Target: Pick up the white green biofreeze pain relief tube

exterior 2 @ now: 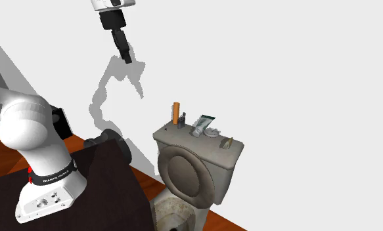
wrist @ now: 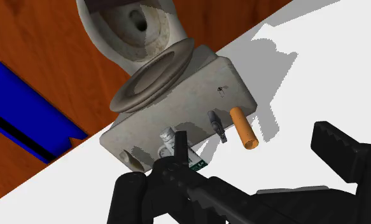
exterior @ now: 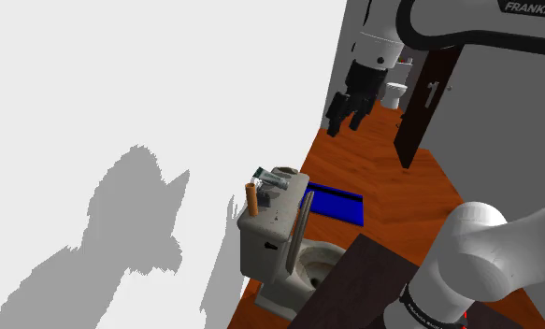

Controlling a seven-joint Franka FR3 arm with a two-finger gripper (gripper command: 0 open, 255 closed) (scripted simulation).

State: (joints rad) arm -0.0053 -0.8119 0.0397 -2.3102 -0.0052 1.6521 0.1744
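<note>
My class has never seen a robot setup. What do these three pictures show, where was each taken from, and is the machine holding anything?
The machine is a white robot arm ending in a black two-finger gripper. One picture looks down from beside its dark box stand, one comes from a second camera, and one from a camera on the hand. On the lid of a pale grey toilet tank sit a white and green tube, an upright orange cylinder and a small dark item. A blue mat lies on the wooden floor. The gripper hangs high above the tank, open, holding nothing.
</note>
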